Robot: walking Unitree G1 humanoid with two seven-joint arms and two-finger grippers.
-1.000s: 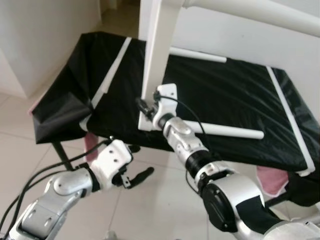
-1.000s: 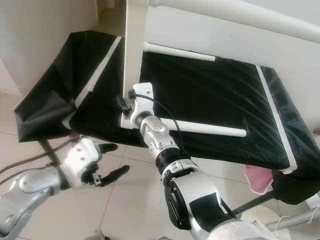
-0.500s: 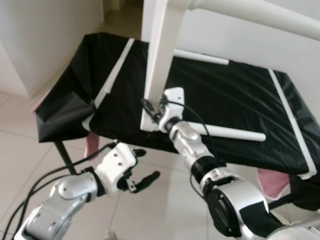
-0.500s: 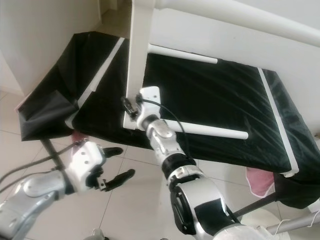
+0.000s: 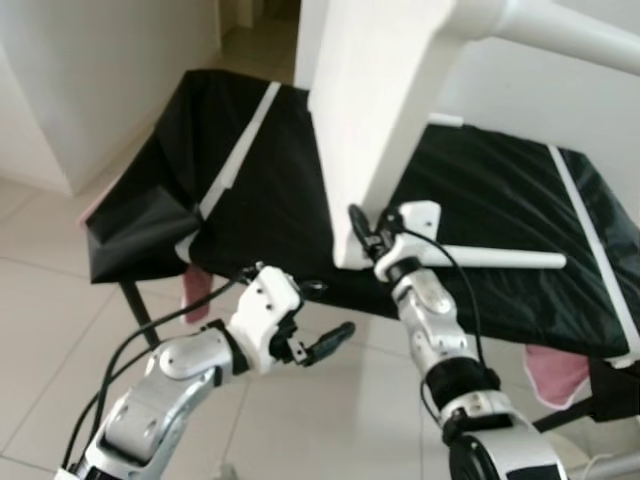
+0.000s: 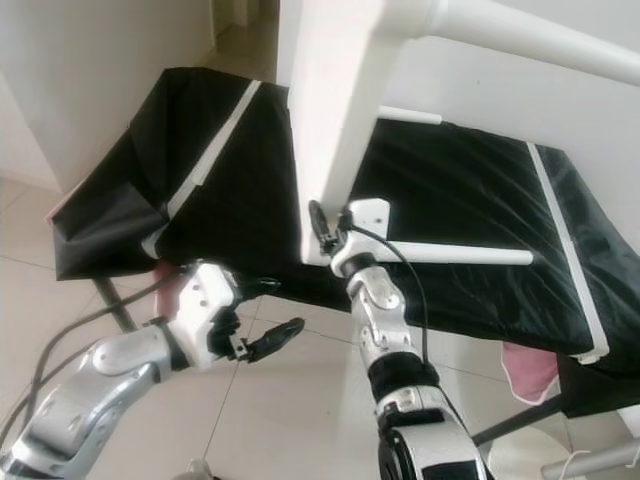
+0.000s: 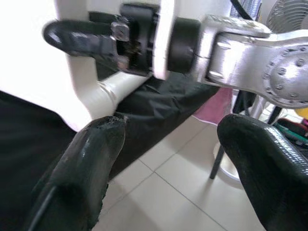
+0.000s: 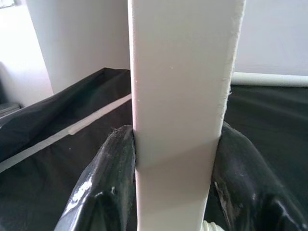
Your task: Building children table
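White tabletop clamped in the right gripper (image 8: 175, 187); left gripper (image 5: 315, 320) spread wide, holding nothing.

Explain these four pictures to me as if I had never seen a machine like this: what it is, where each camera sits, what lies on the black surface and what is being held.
This is a humanoid robot with two silver arms, each ending in a gripper of two long black fingers. The two wide pictures come from cameras on its head, looking down. The other two come from cameras on its wrists, looking along the fingers.

Before it stands a table covered in black sheeting with white tape strips. A white rod lies on it.

The right gripper is shut on a flat white board, part of the children's table; it stands upright, and a finger presses each side. A round white bar joins the board near its top.

The left gripper is open and holds nothing; it hangs over the tiled floor, just short of the table's edge.
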